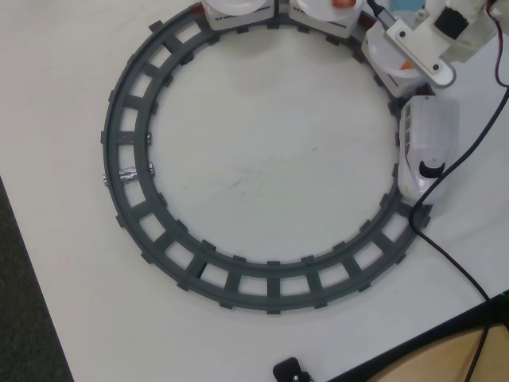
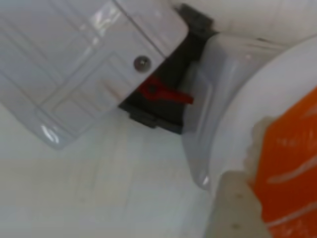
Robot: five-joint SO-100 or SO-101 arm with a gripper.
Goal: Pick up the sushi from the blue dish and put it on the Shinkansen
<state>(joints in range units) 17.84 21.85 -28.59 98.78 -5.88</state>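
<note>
Sushi (image 2: pixel 292 163) orange with white stripes up close in wrist view, my claw (image 2: pixel 257 198) beside it, grip unclear, white plate (image 2: pixel 247 104) under, Shinkansen (image 1: pixel 427 143) on grey track (image 1: pixel 135 215), white bench (image 1: pixel 270 159)

A grey circular plastic track (image 1: pixel 262 290) is laid on the white tabletop (image 1: pixel 64 72). A white toy bullet train (image 1: pixel 425 147) is seen on its right side, nose downward, with plate-topped cars (image 1: pixel 318 14) curving along the top edge.
</note>
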